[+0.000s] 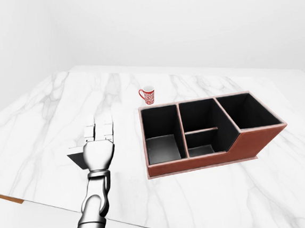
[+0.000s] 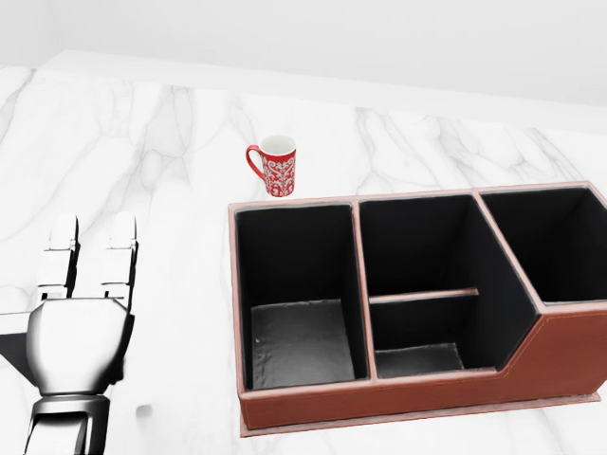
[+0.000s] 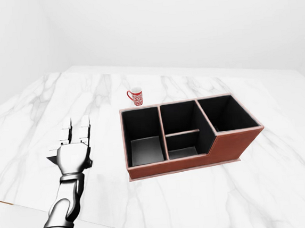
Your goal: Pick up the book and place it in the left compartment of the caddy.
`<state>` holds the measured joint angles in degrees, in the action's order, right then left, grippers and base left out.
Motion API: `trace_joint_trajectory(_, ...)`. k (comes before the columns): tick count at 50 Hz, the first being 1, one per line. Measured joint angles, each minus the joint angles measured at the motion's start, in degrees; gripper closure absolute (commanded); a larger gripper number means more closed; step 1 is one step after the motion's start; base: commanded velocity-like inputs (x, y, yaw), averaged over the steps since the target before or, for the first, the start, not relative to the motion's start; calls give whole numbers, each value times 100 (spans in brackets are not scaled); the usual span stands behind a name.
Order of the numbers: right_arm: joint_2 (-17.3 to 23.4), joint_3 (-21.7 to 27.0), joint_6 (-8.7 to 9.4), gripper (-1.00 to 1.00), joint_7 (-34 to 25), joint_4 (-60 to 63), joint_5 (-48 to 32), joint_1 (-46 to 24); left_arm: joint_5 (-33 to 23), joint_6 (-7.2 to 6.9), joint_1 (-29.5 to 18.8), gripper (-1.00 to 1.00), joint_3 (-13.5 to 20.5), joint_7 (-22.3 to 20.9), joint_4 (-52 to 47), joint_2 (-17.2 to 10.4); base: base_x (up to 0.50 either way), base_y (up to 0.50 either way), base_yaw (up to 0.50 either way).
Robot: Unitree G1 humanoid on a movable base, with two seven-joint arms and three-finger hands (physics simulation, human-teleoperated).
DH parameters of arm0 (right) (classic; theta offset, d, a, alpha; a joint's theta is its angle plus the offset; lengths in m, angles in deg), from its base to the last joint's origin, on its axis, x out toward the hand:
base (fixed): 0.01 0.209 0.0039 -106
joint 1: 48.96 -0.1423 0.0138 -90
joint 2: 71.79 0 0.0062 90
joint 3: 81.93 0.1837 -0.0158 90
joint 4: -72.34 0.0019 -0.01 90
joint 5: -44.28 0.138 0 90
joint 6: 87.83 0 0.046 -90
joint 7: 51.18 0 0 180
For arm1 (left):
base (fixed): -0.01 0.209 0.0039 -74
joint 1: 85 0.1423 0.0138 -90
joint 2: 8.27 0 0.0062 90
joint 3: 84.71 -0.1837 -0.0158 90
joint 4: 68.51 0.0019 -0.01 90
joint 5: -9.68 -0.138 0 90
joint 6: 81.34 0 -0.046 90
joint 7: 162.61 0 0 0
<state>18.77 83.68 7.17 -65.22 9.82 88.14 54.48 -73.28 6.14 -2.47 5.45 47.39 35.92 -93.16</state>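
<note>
What looks like the book is just left of the left hand, partly hidden by it, so its long axis is unclear. Caddy [image 2: 398,313] sits centre-right in the head view, left compartment [image 2: 299,303] empty. Left hand [image 2: 81,332] is at lower left, fingers [image 2: 95,246] straight out, released, holding nothing, well left of the caddy. Right hand isn't in view. Mug [image 2: 275,165] stands just above the caddy's top-left corner. Only the left hand is available to judge reach.

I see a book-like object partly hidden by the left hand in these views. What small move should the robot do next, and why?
Probably move the left hand slightly aside to see the book better. Only the red mug, the caddy, a dark, book-like object and the left hand show on the marble table; its open fingers hold nothing.
</note>
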Motion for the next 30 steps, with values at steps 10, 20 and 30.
trace_joint_trajectory(10,-7,-26,0,-100,-31,-26,-49,-3,261,-49,-328,-100,-15,0,714,-115,0,0,0)
trace_joint_trajectory(20,-16,-40,0,-100,-55,-27,-91,-5,544,-51,-657,-100,-14,0,1477,-244,0,0,0)
trace_joint_trajectory(30,-30,-46,0,-100,-80,-25,-126,-1,871,-11,-1001,-100,-10,0,2323,-403,0,0,0)
